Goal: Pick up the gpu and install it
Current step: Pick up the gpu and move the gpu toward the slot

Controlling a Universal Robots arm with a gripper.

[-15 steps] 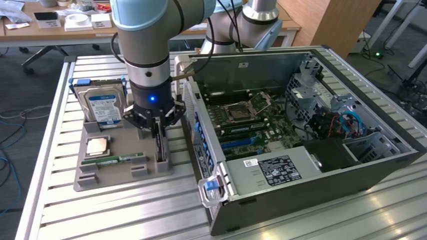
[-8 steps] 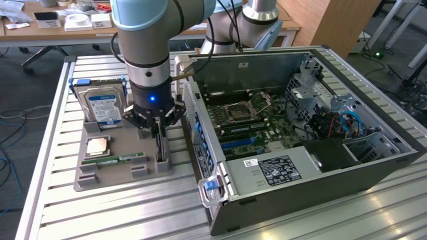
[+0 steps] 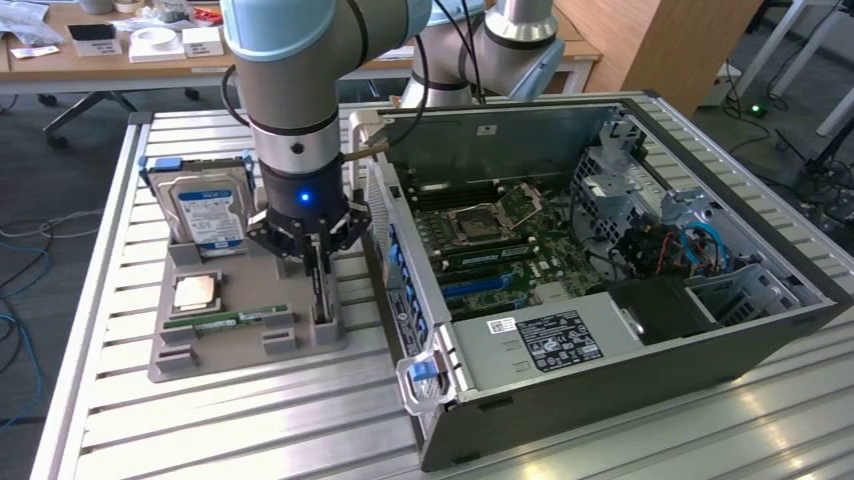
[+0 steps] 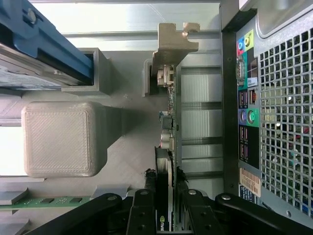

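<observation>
In the exterior view, the gpu point(image 3: 322, 305) stands on edge in the grey tray point(image 3: 220, 352) at left centre of the frame, beside the open computer case point(image 3: 587, 335). The gripper point(image 3: 315, 268) straddles the card's upper edge, with its fingers point(image 4: 149, 188) parted, one at each face of the gpu point(image 4: 165, 161).

You can read one mark only: pale letters on the black face of the gpu point(image 4: 163, 225) that look like the start of "nVIDIA". The blue-white label point(image 3: 211, 216) on the drive point(image 3: 200, 178), the white label point(image 3: 551, 341) inside the case point(image 3: 601, 400) and the barcode sticker point(image 4: 250, 182) on the case's rear all carry print — too small for you to make out.
</observation>
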